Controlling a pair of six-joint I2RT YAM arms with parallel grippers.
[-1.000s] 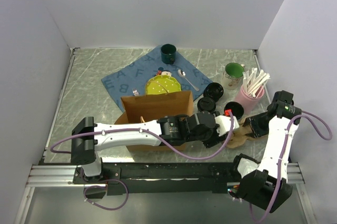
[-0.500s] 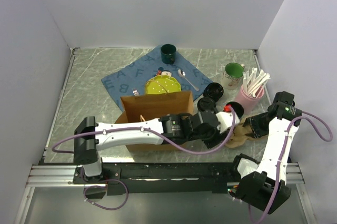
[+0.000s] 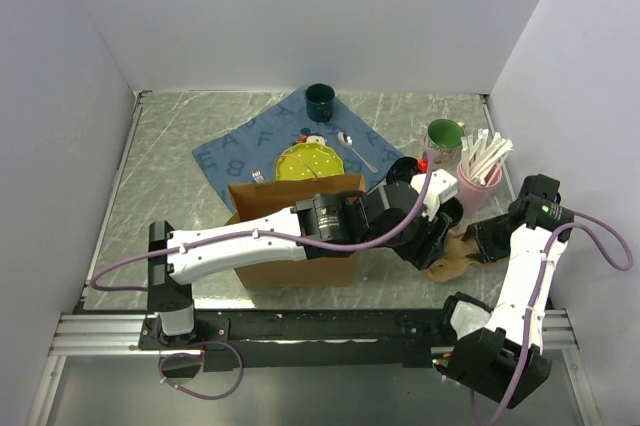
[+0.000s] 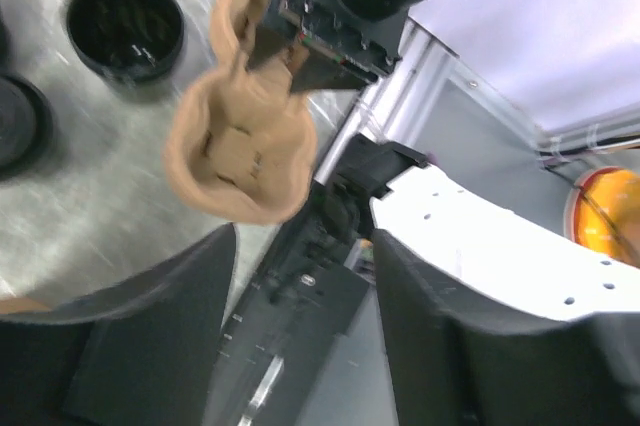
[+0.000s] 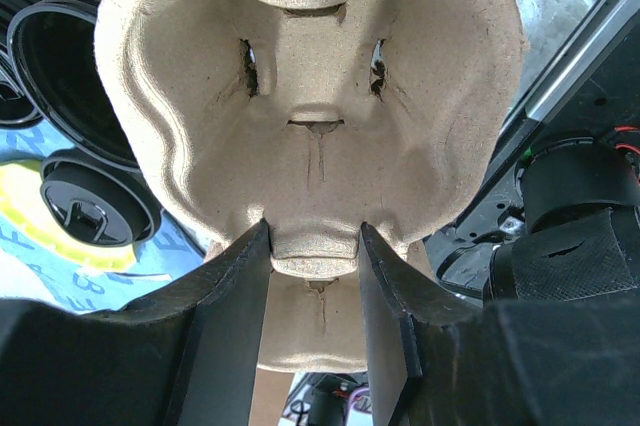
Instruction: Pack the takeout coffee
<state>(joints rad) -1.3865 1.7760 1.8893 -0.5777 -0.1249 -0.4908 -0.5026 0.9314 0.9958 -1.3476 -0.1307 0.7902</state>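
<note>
Right gripper [image 5: 313, 246] is clenched on the middle ridge of the pulp carrier [image 5: 310, 96]. I see my left gripper [image 4: 303, 241] spread wide and empty above it, with black coffee cups [image 4: 124, 22] just far-left.

Blk cups [image 5: 88, 211], tan carrier [image 5: 310, 76], blue lettered cloth [image 3: 235, 151]

Stretches the left arm long and low from the near left corner of the surface toward the right side. Turns the wrist down close to the right edge. Holds the left hand [image 3: 433, 244] wide open, with nothing between its two dark fingers [image 4: 140, 336]. Lifts the right arm up from the near right corner, bends it sharply at the elbow by the right edge and points it back toward the middle. Pinches the right hand [image 5: 312, 246] tight on the middle rib of the brown cup carrier [image 5: 310, 96]. Puts both hands near each other.
</note>
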